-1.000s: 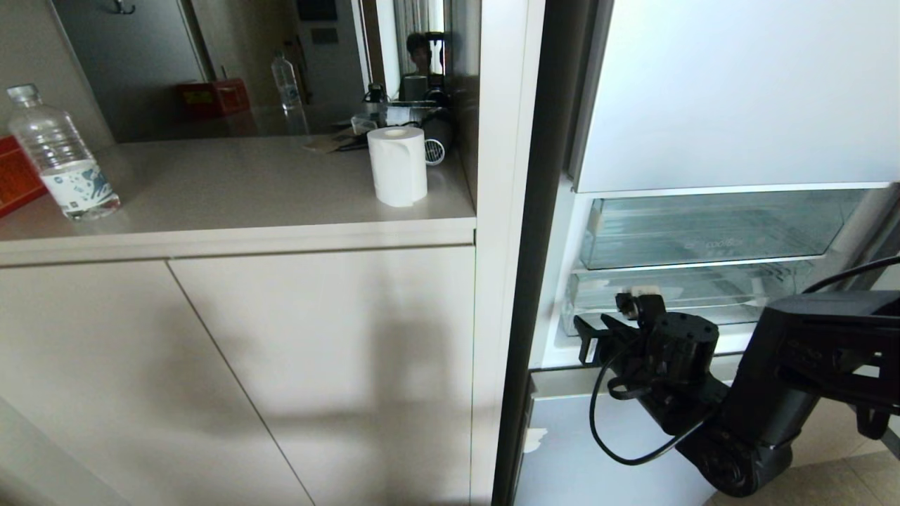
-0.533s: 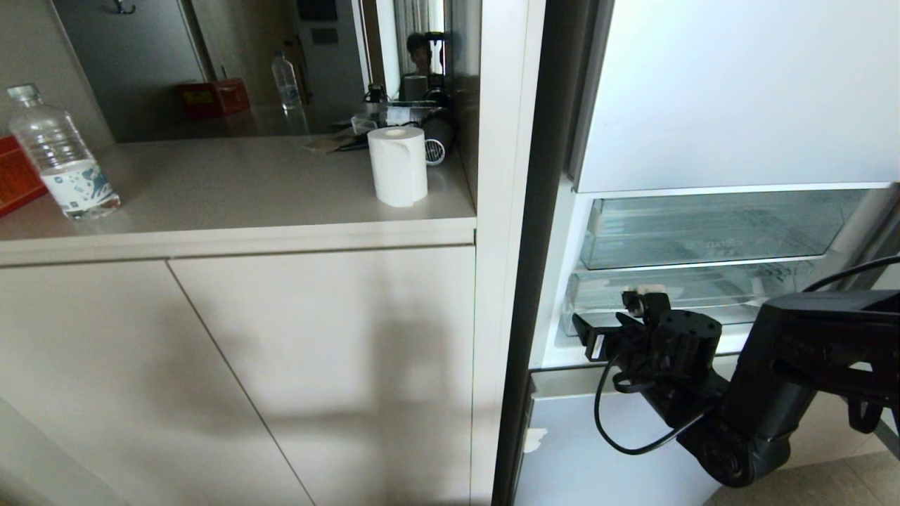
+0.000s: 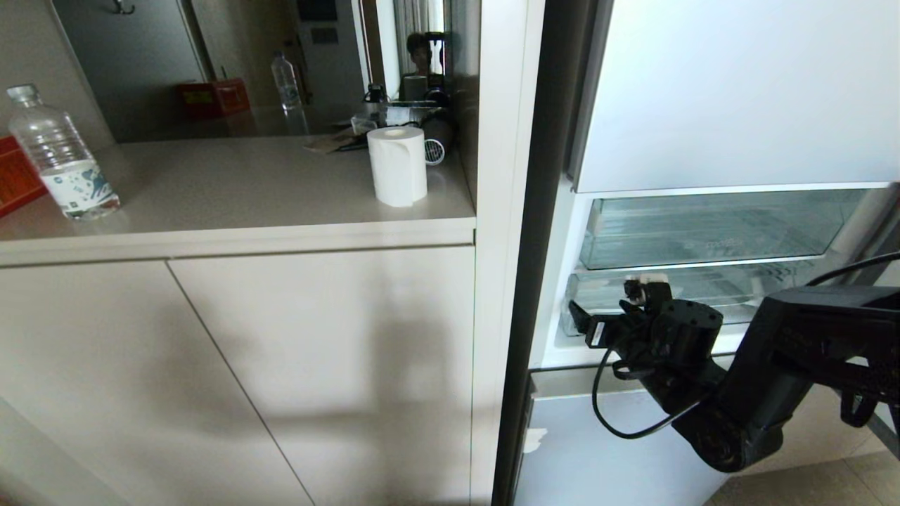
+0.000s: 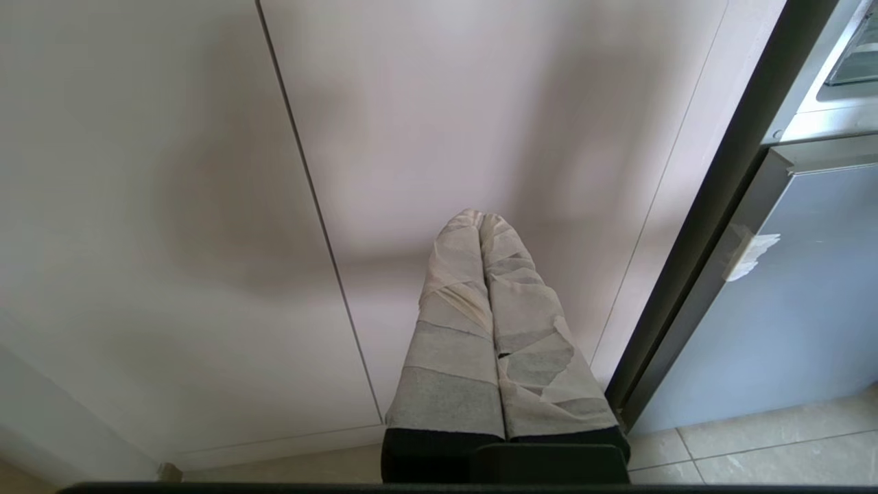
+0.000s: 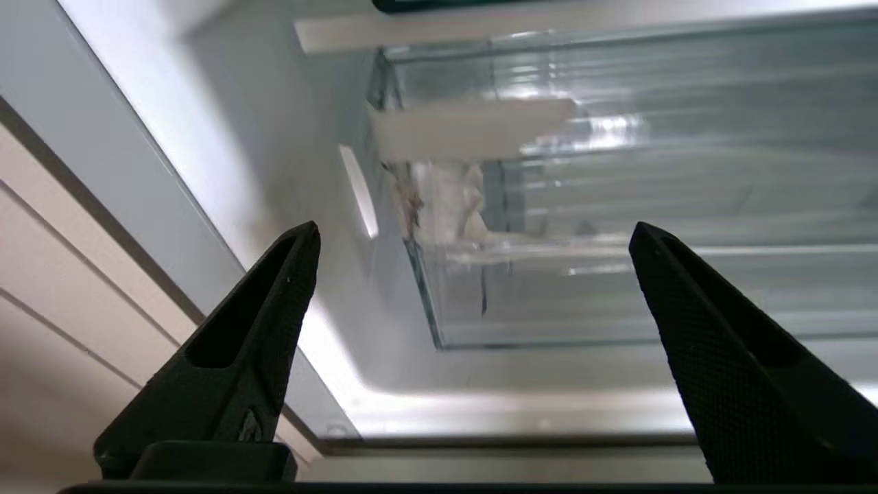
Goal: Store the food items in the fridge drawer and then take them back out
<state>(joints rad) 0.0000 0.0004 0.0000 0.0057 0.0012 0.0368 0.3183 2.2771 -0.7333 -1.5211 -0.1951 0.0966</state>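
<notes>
The right tool (image 3: 580, 320) hangs in front of the open middle compartment of the fridge (image 3: 731, 91), its two black fingers (image 5: 260, 322) spread wide with nothing between them. Directly ahead of the tool lies the fridge drawer (image 5: 617, 288), the lower of two clear-plastic drawers, seated in the compartment; the shallower clear drawer (image 3: 710, 228) sits above it. Beyond the tool, through the near corner of the fridge drawer's front, a whitish lump in crinkly plastic (image 5: 453, 202) shows inside, apparently one of the food items. No red fruit can be made out in any view. The left tool (image 4: 483, 226), its taped fingers pressed together and empty, is parked low before the pale cabinet door (image 4: 480, 123), well apart from the fridge. On the desk (image 3: 232, 183), above and well to the side of the right tool, stand a water bottle (image 3: 60, 154) and a paper roll (image 3: 397, 165); neither belongs to the task.

Judgement: the step in hand appears to concern the drawer front, either just let go or about to be taken. A next move of retrieval would call for setting the spread fingers about the thick front lip, closing, and drawing straight outward.
</notes>
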